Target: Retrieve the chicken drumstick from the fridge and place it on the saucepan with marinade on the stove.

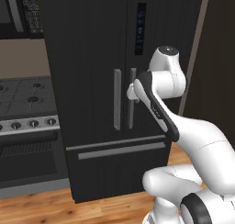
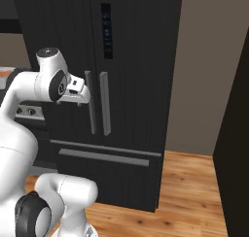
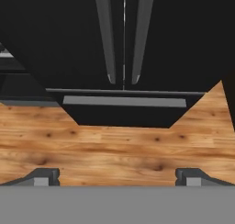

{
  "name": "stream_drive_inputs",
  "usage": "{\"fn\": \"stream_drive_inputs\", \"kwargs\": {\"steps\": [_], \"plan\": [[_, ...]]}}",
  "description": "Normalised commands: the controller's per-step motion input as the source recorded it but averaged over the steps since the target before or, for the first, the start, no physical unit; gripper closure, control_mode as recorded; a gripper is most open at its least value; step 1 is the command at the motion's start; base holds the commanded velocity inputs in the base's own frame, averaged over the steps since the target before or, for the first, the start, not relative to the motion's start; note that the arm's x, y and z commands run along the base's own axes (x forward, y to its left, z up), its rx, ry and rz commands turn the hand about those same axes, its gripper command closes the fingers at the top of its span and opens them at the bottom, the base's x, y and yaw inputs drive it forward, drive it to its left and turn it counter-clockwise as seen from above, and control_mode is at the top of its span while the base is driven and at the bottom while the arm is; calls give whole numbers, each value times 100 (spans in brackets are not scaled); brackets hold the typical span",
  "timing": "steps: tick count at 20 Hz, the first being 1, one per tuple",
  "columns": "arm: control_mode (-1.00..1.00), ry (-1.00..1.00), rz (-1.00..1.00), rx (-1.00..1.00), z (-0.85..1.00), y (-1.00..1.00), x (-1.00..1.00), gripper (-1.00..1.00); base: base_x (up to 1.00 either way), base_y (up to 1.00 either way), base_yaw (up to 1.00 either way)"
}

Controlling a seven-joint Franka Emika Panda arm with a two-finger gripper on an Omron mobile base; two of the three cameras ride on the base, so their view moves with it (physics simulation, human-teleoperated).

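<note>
I have the fridge (image 1: 96,81) dead ahead with both doors closed, so I judge the drumstick is inside it; I can't see it. The stove (image 1: 27,108) sits just left of the fridge, part of the saucepan visible from here. My hand (image 2: 82,93) hovers near the two door handles (image 1: 124,99), fingers (image 3: 43,176) spread wide. To open well, I'd level the wrist, centre one handle between the fingers, close firmly, then pull along the door's arc.

Fridge (image 1: 92,58) matt black, handles dull grey metal; floor (image 3: 114,149) knotty varnished wood; stove (image 1: 27,97) black.
</note>
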Motion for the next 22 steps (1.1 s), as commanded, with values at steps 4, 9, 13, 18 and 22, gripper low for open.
{"fn": "stream_drive_inputs", "kwargs": {"steps": [4, 9, 13, 18, 22], "plan": [[-100, 0, 0, 0, 0, 0, 0, -100, 0, 0, 0], [-100, -8, 0, 0, -26, 0, 5, -100, 0, 0, 0], [-100, -20, 0, 0, -54, 16, 12, -100, 0, 0, 0], [-100, -21, 0, 0, -53, 26, 38, -100, 0, 0, 0], [-100, -11, 0, 4, -19, 18, 47, -100, 0, 0, 0]]}}
